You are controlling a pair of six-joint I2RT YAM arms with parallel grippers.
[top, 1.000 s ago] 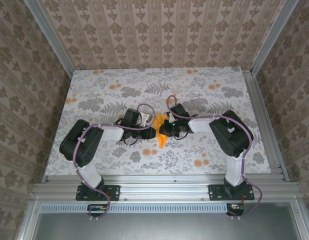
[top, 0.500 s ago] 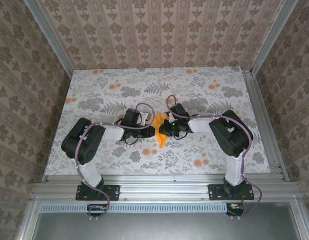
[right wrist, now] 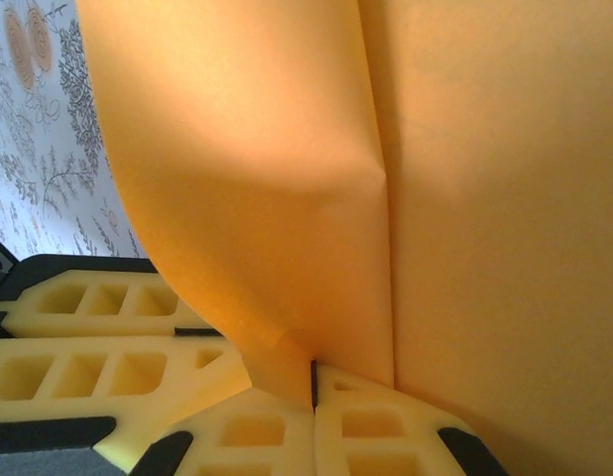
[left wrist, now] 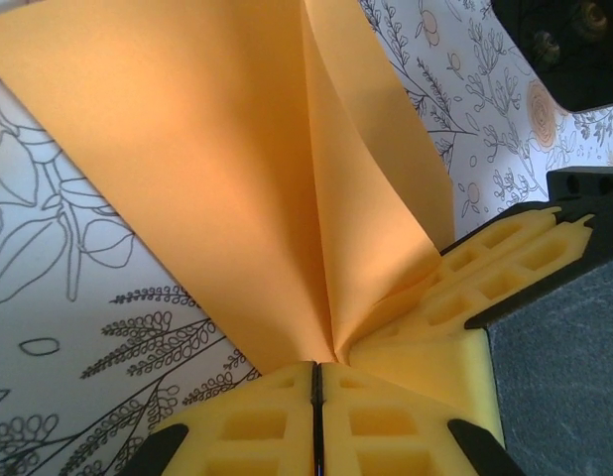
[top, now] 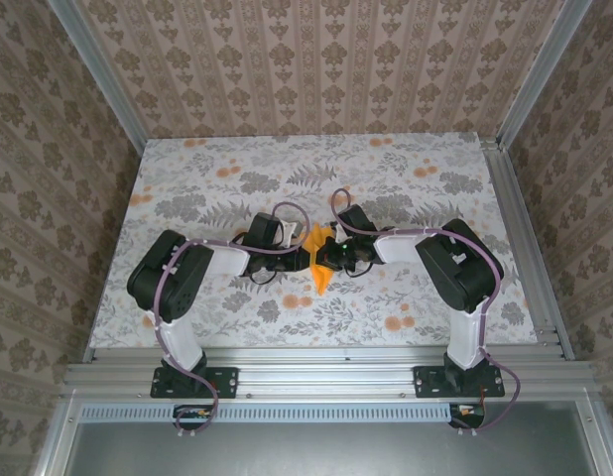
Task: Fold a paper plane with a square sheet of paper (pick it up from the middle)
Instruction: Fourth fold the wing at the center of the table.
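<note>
Orange sheet of paper (top: 319, 260), creased along its middle, sits near the centre of the floral worktop (top: 207, 169), apparently raised a little off it. Left pincer (left wrist: 316, 382) is clamped tight on the fold from 9 o'clock. The right pincer (right wrist: 313, 382) pinches the same fold from 3 o'clock, the two pincers' fingertips just beside each other.

Square sheet of paper (top: 319, 260): bright orange, flaps fanning from a centre fold, point toward 6 o'clock; pinched at worktop (top: 187, 198) centre between left gripper (left wrist: 316, 385) (9 o'clock) and right gripper (right wrist: 313, 385) (3 o'clock).
</note>
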